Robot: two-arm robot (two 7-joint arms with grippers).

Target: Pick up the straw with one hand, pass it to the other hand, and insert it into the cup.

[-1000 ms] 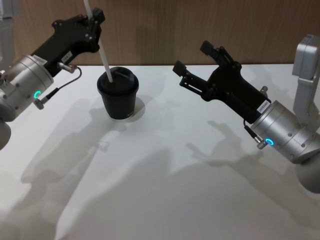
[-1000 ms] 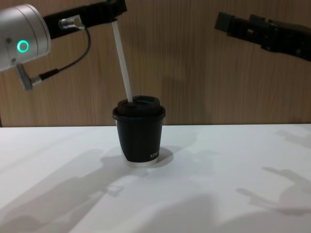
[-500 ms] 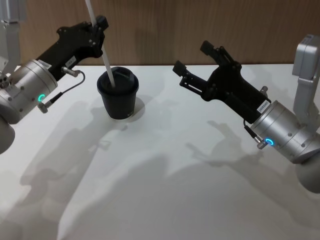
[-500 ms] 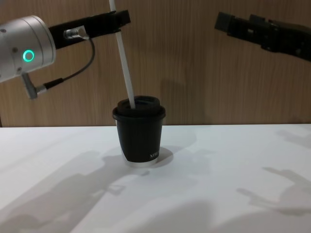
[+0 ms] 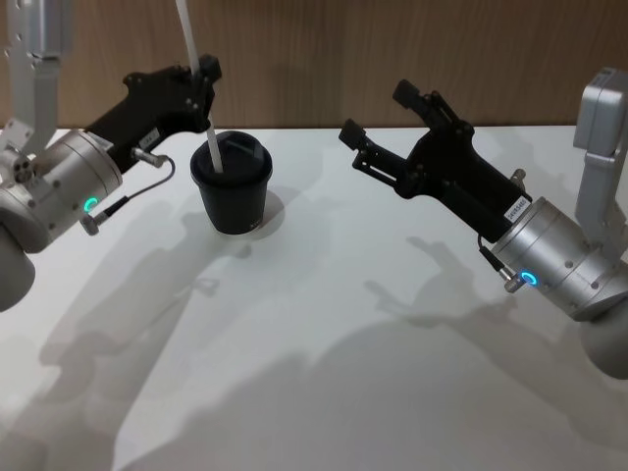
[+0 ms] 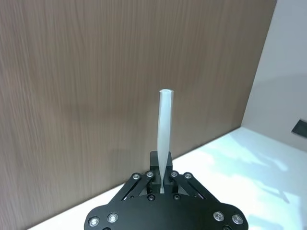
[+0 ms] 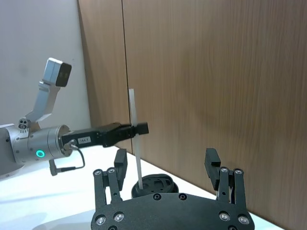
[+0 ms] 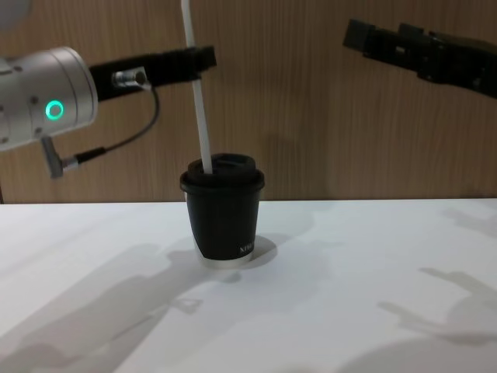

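— What is different from a second ago?
— The left gripper (image 8: 200, 61) sits lower and farther toward the cup (image 8: 223, 212), its silver wrist (image 8: 43, 109) lower too.
— And the straw (image 8: 196, 85)?
— It leaned before; now it stands closer to upright, and its lower end has gone a little deeper through the lid (image 5: 234, 157). More of its top shows above the closed fingers (image 6: 163, 179).

One straw (image 5: 200, 86), one cup (image 5: 233, 186) (lidded), two grippers (image 5: 203, 75) (image 5: 377, 124).
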